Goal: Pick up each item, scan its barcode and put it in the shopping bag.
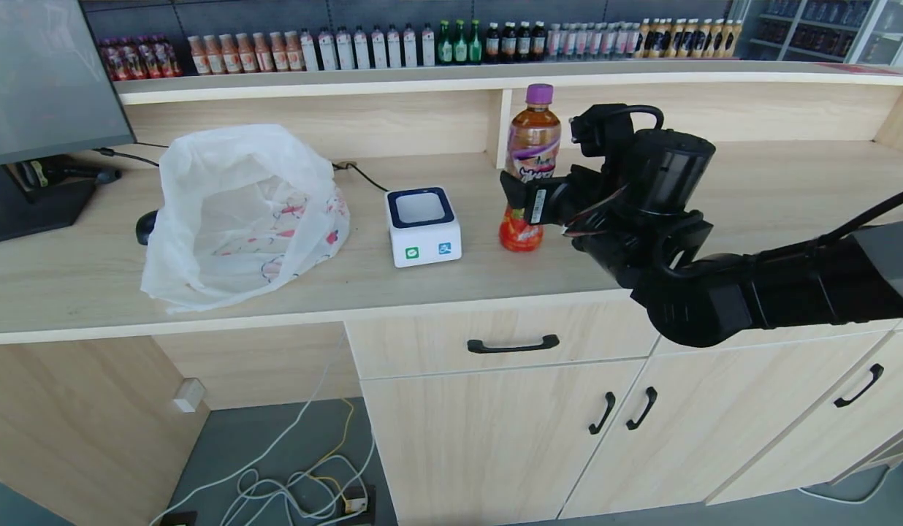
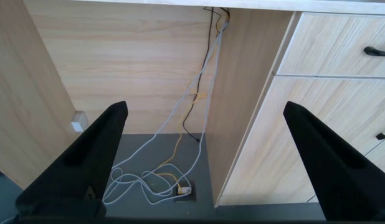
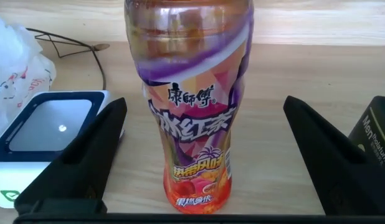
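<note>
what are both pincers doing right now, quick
Left pincer: open, holding nothing.
Right pincer: open, one finger on each side of the bottle, not clamped on it.

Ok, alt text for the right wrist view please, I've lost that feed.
An upright tea bottle with a purple and orange label stands on the wooden counter between the open fingers of the right gripper, a gap on each side. A white barcode scanner sits beside it, with a corner of the shopping bag behind and a dark box opposite.
</note>
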`<state>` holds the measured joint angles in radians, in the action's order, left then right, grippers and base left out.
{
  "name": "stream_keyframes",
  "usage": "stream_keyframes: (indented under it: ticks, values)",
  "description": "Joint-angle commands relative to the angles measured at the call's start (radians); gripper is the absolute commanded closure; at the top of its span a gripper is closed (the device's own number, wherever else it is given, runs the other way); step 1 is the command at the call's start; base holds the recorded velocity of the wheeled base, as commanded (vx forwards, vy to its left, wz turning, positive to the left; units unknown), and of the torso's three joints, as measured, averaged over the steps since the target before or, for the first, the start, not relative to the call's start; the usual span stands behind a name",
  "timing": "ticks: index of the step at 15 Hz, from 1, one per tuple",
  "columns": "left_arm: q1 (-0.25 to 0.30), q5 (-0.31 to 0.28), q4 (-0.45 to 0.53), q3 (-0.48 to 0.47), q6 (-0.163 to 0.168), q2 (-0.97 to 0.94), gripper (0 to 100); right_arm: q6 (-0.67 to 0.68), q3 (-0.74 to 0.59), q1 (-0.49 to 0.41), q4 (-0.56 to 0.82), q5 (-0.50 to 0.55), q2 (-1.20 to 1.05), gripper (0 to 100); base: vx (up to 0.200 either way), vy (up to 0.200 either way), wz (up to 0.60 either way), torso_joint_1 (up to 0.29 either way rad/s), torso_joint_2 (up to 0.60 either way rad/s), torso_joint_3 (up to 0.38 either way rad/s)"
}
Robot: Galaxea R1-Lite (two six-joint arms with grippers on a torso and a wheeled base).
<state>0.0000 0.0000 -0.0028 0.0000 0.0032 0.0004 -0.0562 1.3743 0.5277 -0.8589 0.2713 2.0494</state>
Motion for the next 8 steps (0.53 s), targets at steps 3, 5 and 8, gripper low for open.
stream_keyframes:
  ticks: [3,5,8]
  values:
    - [0.0,0.0,0.0,0.0,0.0,0.0,0,-0.001,0.039,-0.009,-0.002,0.003,0.046,0,0.0,0.0,0.0,0.0,0.0,0.0]
    - [0.0,0.0,0.0,0.0,0.0,0.0,0,-0.001,0.075,-0.014,-0.002,0.003,0.072,0,0.0,0.0,0.0,0.0,0.0,0.0]
    - [0.0,0.0,0.0,0.0,0.0,0.0,0,-0.004,0.134,-0.014,-0.002,0.003,0.109,0,0.0,0.0,0.0,0.0,0.0,0.0]
